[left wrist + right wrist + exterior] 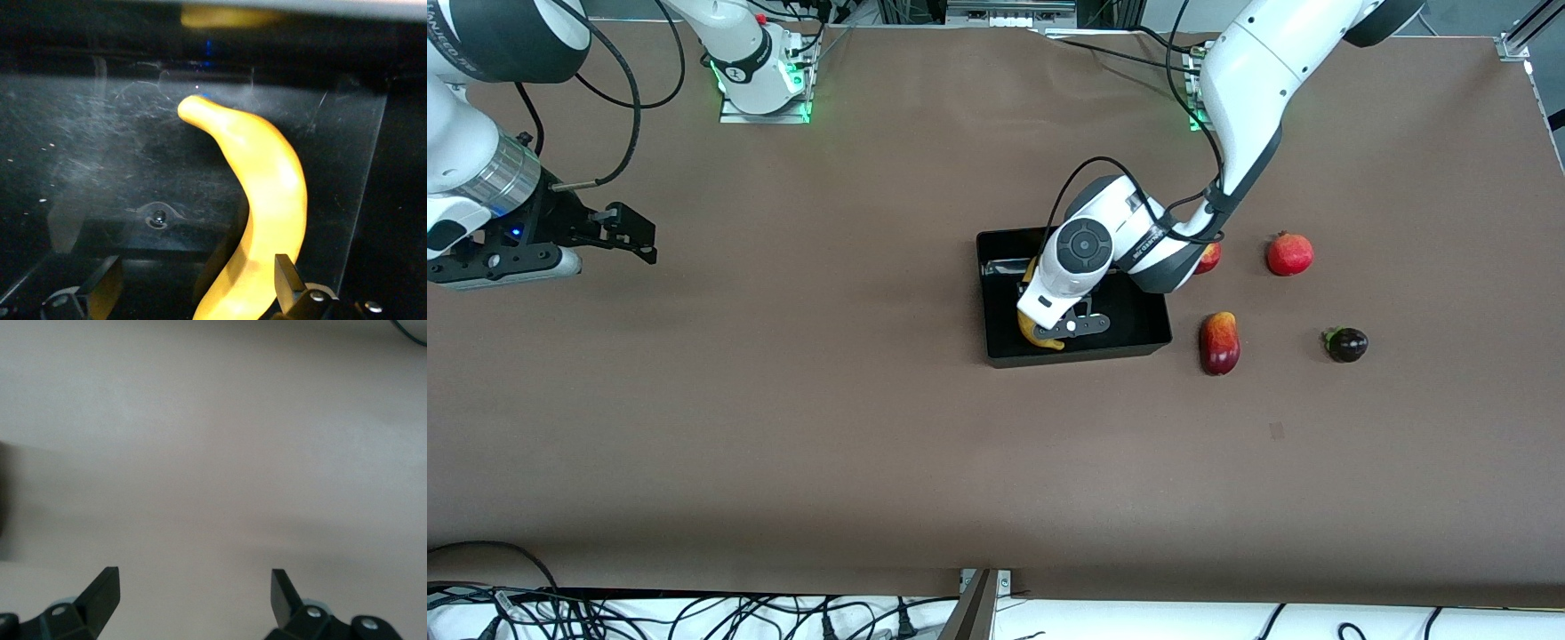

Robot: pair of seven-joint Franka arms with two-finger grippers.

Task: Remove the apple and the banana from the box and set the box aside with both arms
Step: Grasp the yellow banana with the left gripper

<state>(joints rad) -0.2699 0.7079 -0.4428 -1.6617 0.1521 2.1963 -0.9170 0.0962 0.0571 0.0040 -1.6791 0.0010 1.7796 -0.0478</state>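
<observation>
The black box (1138, 313) stands mid-table. The yellow banana (1033, 336) lies inside it, mostly hidden under my left hand. My left gripper (1060, 331) is down in the box, open. In the left wrist view the banana (267, 167) lies on the glossy box floor (100, 147) between my left gripper's (197, 267) spread fingers, close against one finger (287, 280). The red apple (1210, 258) sits beside the box, half hidden by the left arm. My right gripper (636, 236) waits open and empty above bare table at the right arm's end; its fingers also show in the right wrist view (193, 577).
A round red fruit with a crown (1289, 253) lies past the apple toward the left arm's end. A red and yellow oblong fruit (1220, 342) and a small dark purple fruit (1347, 344) lie nearer the front camera. Cables hang along the table's front edge.
</observation>
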